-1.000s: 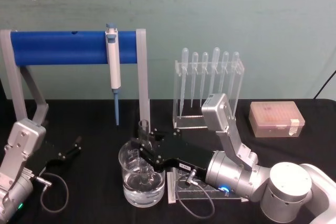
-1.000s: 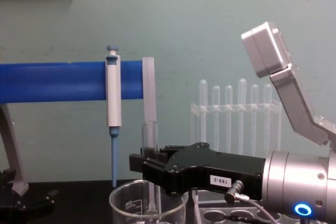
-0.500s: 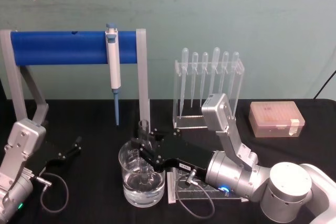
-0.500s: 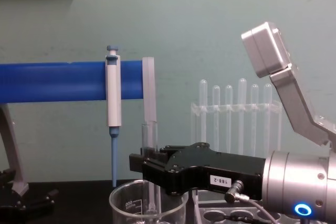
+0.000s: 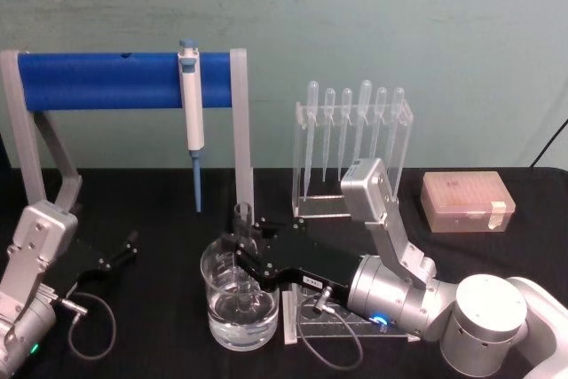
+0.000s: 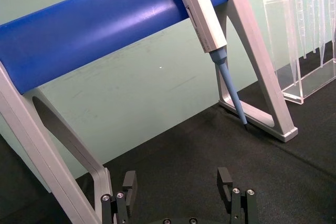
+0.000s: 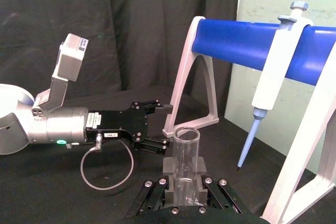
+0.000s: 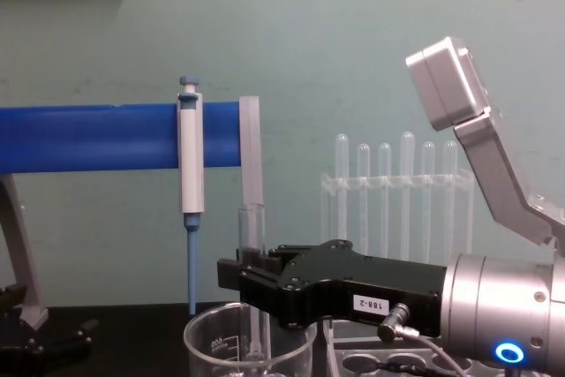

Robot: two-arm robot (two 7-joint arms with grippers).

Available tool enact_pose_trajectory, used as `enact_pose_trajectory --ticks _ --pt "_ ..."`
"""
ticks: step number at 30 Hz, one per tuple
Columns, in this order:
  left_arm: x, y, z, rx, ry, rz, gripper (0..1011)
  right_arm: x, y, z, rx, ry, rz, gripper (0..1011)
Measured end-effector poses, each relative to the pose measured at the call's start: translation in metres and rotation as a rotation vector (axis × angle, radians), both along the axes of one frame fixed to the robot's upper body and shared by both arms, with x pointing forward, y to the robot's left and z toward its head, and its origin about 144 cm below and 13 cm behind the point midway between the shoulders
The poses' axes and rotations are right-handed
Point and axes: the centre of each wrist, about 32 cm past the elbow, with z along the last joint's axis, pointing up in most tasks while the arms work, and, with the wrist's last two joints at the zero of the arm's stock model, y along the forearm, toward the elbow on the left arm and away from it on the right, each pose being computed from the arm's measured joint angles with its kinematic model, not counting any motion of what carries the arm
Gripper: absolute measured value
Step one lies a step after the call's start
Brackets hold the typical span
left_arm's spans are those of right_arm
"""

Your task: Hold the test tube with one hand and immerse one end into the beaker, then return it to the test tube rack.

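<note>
The test tube [image 5: 242, 222] stands upright with my right gripper [image 5: 241, 259] shut on its middle. Its lower end reaches down inside the beaker [image 5: 218, 315], a wide clear glass with liquid in the bottom. The chest view has the tube [image 8: 253, 229] rising above the black fingers, and the beaker [image 8: 208, 347] rim sits just below them. From the right wrist, the tube [image 7: 186, 153] is clamped between the pads of the right gripper [image 7: 185, 179]. My left gripper [image 5: 120, 253] is held open just above the table at the left, holding nothing [image 6: 177, 182].
A blue bar stand [image 5: 106, 80] with a hanging micropipette [image 5: 190, 108] stands behind the beaker. A clear rack of plastic pipettes [image 5: 353, 144] is at the back right, beside a tan tip box [image 5: 467, 202]. A clear acrylic holed rack [image 5: 342, 321] lies under my right arm.
</note>
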Motion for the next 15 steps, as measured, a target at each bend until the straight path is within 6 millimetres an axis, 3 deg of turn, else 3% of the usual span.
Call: enact_pose_trajectory --ticks 15 --pt "0.0000 0.0000 0.0000 0.000 0.000 0.000 1000 0.0000 0.0000 0.0000 0.000 0.000 0.000 224"
